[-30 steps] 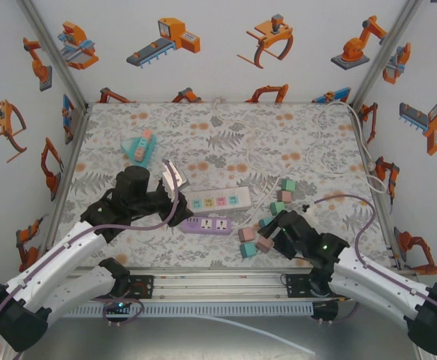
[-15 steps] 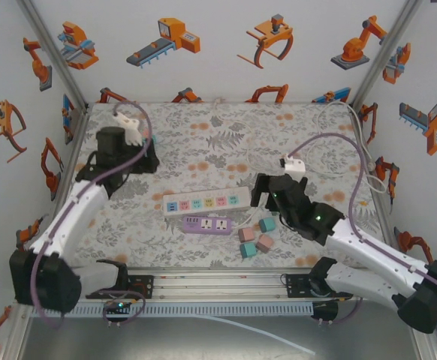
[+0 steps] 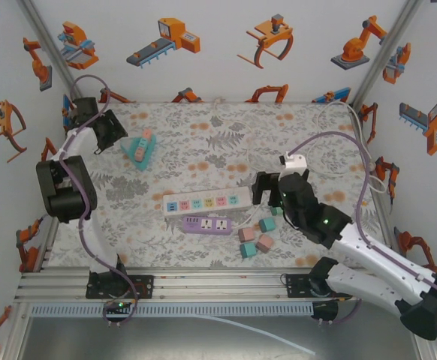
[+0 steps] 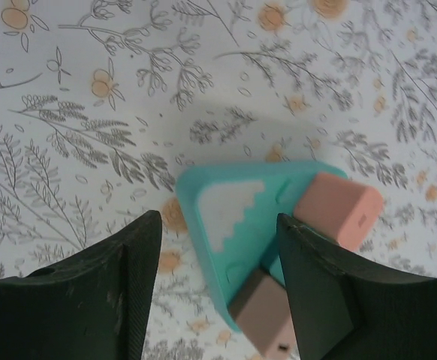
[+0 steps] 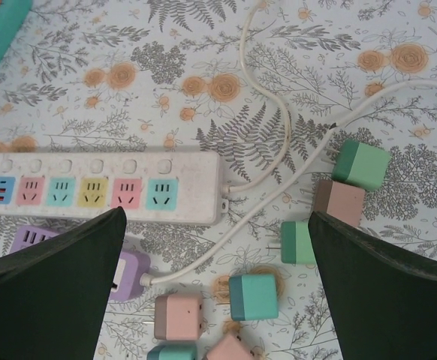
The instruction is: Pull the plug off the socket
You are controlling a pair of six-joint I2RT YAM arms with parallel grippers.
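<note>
A teal triangular socket (image 4: 233,225) lies on the floral mat with a pink plug (image 4: 339,210) and a brown-pink plug (image 4: 267,322) stuck in its edges. In the top view this socket (image 3: 138,148) sits at the far left, and my left gripper (image 3: 102,127) hovers just left of it. The left gripper (image 4: 218,289) is open, its dark fingers (image 4: 121,285) straddling the socket's corner from above without touching. My right gripper (image 3: 267,187) hangs over the right end of the white power strip (image 3: 207,201). The right gripper (image 5: 218,289) is wide open and holds nothing.
A purple power strip (image 3: 207,224) lies just in front of the white one. Several loose plugs (image 5: 254,296) in pink, teal and green are scattered right of it. White cables (image 5: 275,142) loop across the mat toward the back right. Cage walls close in both sides.
My left arm has swung from the middle of the mat to the far-left corner beside the teal socket. My right gripper rose over the white strip's end and opened wide.
</note>
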